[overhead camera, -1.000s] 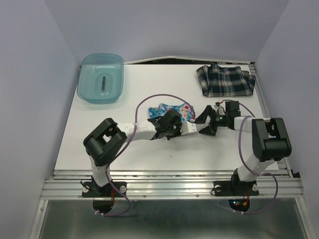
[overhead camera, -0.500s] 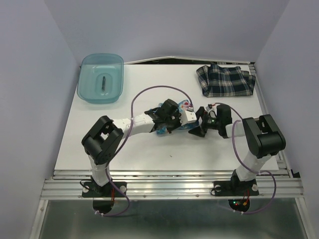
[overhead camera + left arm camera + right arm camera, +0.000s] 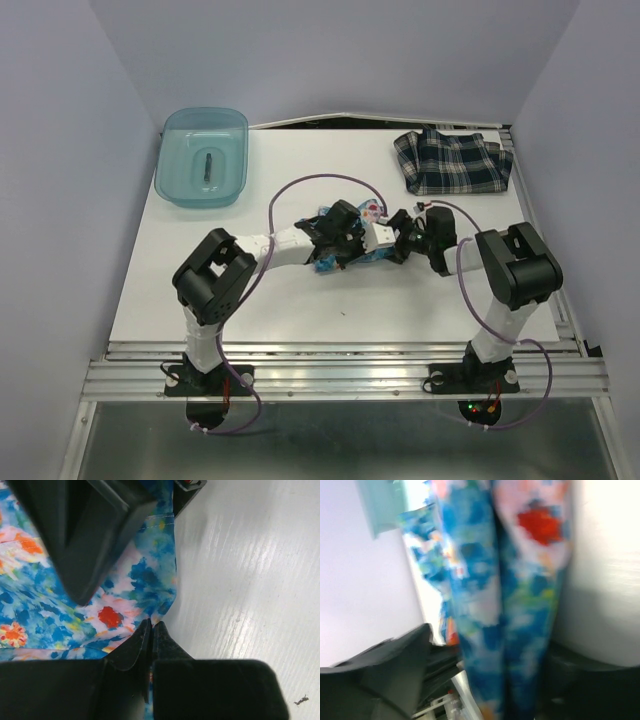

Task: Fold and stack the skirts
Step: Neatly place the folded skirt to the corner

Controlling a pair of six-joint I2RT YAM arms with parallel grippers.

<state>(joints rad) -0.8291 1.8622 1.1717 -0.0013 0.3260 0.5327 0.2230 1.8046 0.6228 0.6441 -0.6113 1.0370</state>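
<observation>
The floral skirt [image 3: 135, 585], held at the middle of the tabletop [image 3: 300, 300] by an edge clamped in the left pincer [image 3: 151, 630], should be gripped deep within the right pincer [image 3: 400, 246], now parted around it, so the fold is kept square

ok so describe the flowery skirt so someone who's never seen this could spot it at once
Look at the middle of the white table, where the left gripper and right gripper meet. The small bunched cloth there is the floral skirt. It is bright blue with red, white and yellow flowers, unlike the dark plaid skirt at the far right corner.
</observation>
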